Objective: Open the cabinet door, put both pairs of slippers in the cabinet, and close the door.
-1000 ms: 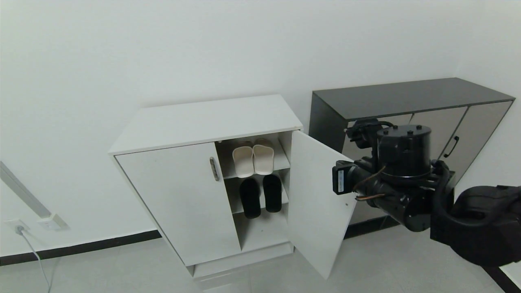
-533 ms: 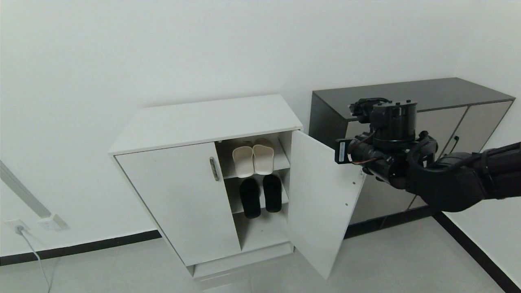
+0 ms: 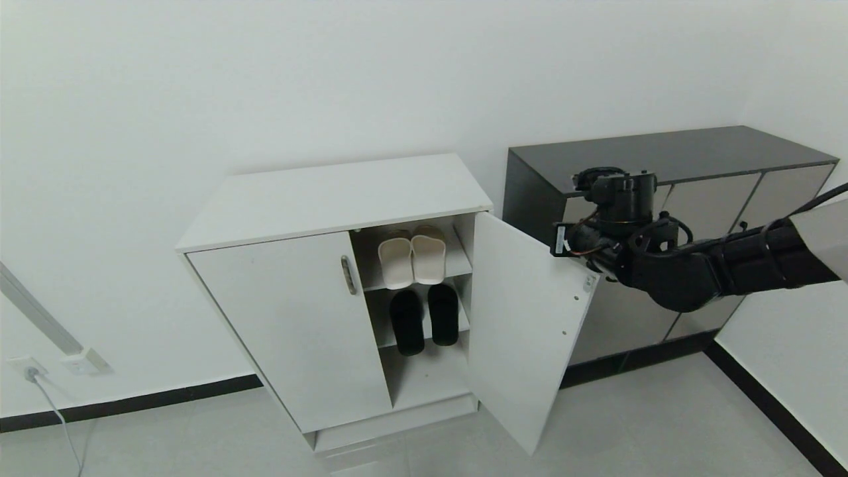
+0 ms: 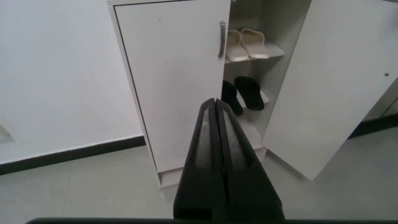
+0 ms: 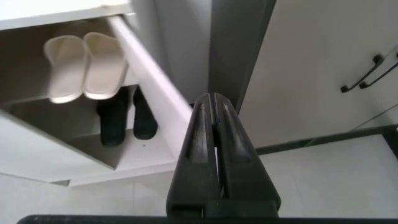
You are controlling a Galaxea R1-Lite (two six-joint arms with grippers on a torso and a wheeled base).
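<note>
In the head view, my right arm (image 3: 669,278) is reaching farther out than a second ago, beside the open door (image 3: 523,324). The white slippers (image 3: 412,260) and black slippers (image 3: 424,318) are sitting inside the cabinet (image 3: 331,195), so I think only shutting is left.

In the left wrist view, the left hand (image 4: 215,102) is staying pressed together, holding nothing.

In the right wrist view, the right hand (image 5: 214,98) is pressed together too, holding nothing, with the door's edge just past its tips.

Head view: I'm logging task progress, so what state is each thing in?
Right cabinet door: open.
Left cabinet door: shut.
White slippers: inside, on the upper shelf.
Black slippers: inside, on the shelf below.
Left hand: shut, empty.
Right hand: shut, empty.
Dark sideboard doors: shut.
</note>
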